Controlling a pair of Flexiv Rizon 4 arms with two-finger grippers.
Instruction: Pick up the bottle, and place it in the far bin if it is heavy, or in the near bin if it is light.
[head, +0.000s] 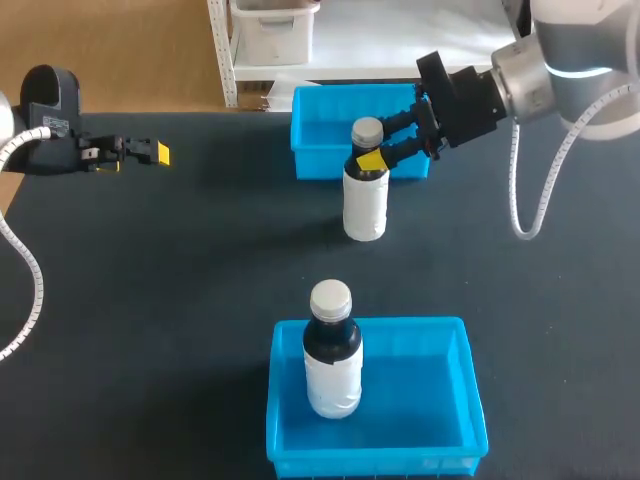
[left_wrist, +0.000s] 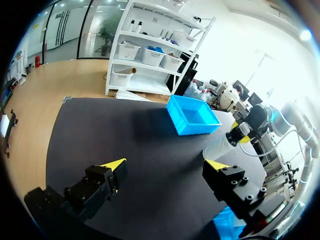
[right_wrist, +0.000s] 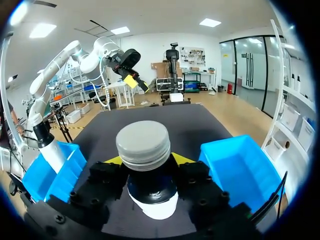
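Near bin: 1 upright bottle inside. Your right gripper clamps bottle 2 at the neck, both tips visible only in the wrist view; left gripper spread.

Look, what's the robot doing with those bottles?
The robot's right end effector is closed around the neck of a bottle. That bottle seems to stand on the table, just in front of the far bin. A second bottle stands upright inside the near bin. The left end effector is open and empty, off at the robot's left side above the table.
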